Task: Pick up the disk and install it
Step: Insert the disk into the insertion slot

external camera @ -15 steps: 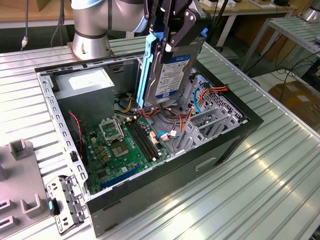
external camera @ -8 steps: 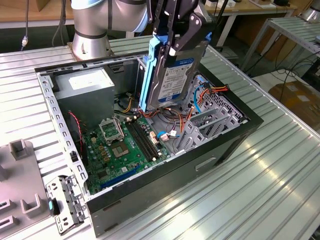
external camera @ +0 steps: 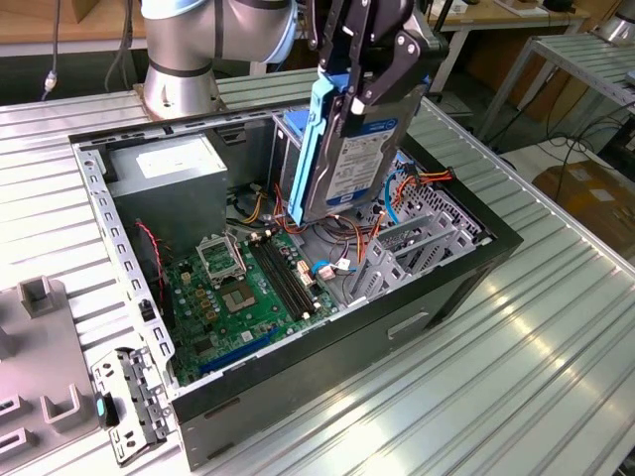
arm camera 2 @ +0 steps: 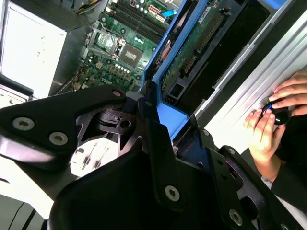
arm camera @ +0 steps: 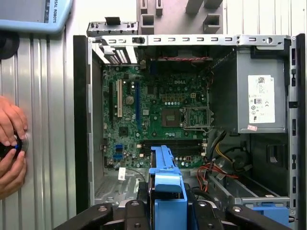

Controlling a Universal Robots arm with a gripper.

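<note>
Outside the computer case, at the exterior view's left, a metal bracket is laid just beside its near corner. Inside the case, the power supply and motherboard are seen. Over the case's far right part, the disk is held nearly upright, clamped by its blue rails between the jaws of the gripper.

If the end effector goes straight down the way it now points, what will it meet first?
The end effector is shut on the disk, whose lower edge would probably touch the loose cables inside the open case first; depth is unclear.
</note>
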